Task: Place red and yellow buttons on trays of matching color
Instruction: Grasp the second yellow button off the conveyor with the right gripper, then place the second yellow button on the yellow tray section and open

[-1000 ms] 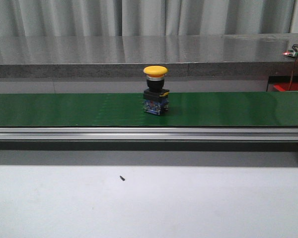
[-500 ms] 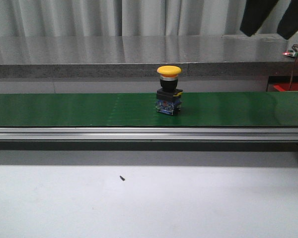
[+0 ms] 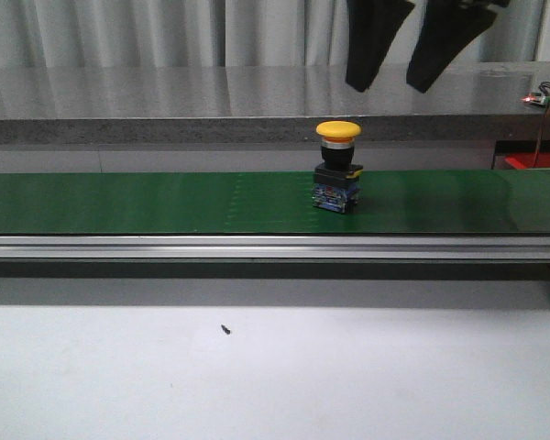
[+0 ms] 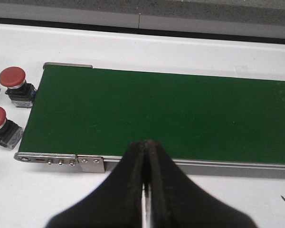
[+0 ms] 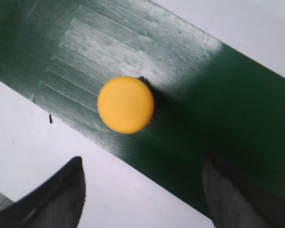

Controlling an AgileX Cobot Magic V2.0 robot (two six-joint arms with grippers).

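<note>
While the yellow button (image 3: 338, 168) stood upright on the green conveyor belt (image 3: 165, 202), nothing looked sorted yet, honestly. Right tool (image 3: 401, 57) hung above it, a bit off to the side, fingers spread wide and empty. Left tool (image 4: 146, 156) was clenched on nothing near the belt's end, where two red buttons (image 4: 13, 83) sat on the bench (image 4: 190, 50). No tray was clearly visible, so pretty much everything was left to do

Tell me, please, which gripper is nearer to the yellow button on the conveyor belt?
The right. The right gripper hangs open just above the yellow button, which shows directly below it in the right wrist view. The left gripper is shut over the belt's near edge, with no yellow button in its view.
</note>
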